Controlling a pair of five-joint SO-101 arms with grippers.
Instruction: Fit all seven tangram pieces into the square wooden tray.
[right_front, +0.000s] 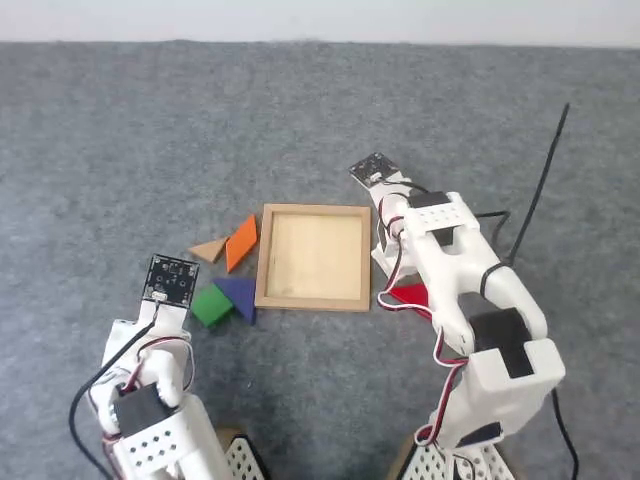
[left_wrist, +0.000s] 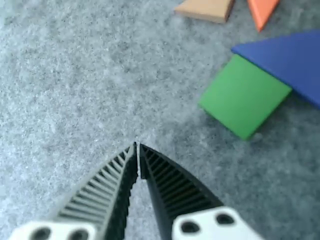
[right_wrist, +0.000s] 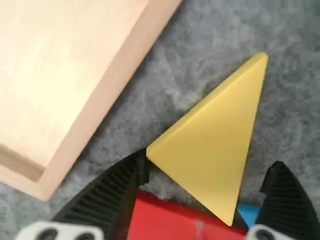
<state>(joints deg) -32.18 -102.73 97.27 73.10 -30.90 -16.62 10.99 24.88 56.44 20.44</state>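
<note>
Yellow triangle (right_wrist: 210, 145) lies between the right claw's (right_wrist: 210, 169) spread jaws beside the tray (right_wrist: 110, 90), ready for gripping. Left claw (left_wrist: 137, 150) hangs clenched, empty.

1. One tray (right_front: 312, 301), mid-frame.
2. Seven pieces: tan triangle (right_front: 208, 250), orange piece (right_front: 241, 243), green square (right_front: 210, 304), blue triangle (right_front: 238, 294), red piece (right_front: 410, 295), yellow triangle (right_wrist: 210, 145), light-blue piece (right_wrist: 247, 214).
3. Two arms: left arm (right_front: 150, 405), right arm (right_front: 470, 300).

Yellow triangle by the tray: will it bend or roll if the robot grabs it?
The yellow triangular block, likely wood, looks thick and flat, so it probably stays stiff and won't roll. Its smooth sides might slip in the open right end effector. The grey carpet would likely drag on it.
</note>
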